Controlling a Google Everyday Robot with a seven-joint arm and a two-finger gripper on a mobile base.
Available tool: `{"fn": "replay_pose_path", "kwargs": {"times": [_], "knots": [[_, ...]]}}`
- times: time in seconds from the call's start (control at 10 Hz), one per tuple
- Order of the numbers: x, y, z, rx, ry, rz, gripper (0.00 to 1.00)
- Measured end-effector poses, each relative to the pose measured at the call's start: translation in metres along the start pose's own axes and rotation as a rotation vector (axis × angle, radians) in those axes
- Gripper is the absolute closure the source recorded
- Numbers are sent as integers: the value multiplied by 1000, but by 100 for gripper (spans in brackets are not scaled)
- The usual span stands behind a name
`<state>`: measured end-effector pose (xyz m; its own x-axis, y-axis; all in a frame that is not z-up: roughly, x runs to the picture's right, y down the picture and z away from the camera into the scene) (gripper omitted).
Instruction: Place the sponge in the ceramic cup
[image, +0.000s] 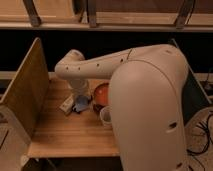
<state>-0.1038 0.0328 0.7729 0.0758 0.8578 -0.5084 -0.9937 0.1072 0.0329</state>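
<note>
My gripper (80, 101) hangs from the white arm over the left-middle of the wooden table (70, 135), pointing down. It is shut on the sponge (82, 106), a small blue-grey block that shows just below the wrist. The ceramic cup (106, 116), small and pale, stands to the right of the sponge and nearer the front, partly covered by the arm's big white shell. The sponge is apart from the cup, to the cup's upper left.
An orange dish (101, 92) sits just right of the gripper, behind the cup. A black-and-white striped boxy object (67, 104) lies just left of the sponge. A wooden side panel (27, 87) walls the left; a dark panel (197, 97) walls the right.
</note>
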Motion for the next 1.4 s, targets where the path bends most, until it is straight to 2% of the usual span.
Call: {"fn": "replay_pose_path", "kwargs": {"times": [0.2,0.3,0.6,0.9,1.1,1.4], "knots": [[-14,-46,-11,55,-38,68,100],[-17,-64,-12,77,-43,91,100],[-16,-54,-11,60,-42,82,100],[1,-48,-7,82,-14,68,100],[13,-63,-16,116,-5,85,100],[26,-91,-34,192,-8,118,100]]}}
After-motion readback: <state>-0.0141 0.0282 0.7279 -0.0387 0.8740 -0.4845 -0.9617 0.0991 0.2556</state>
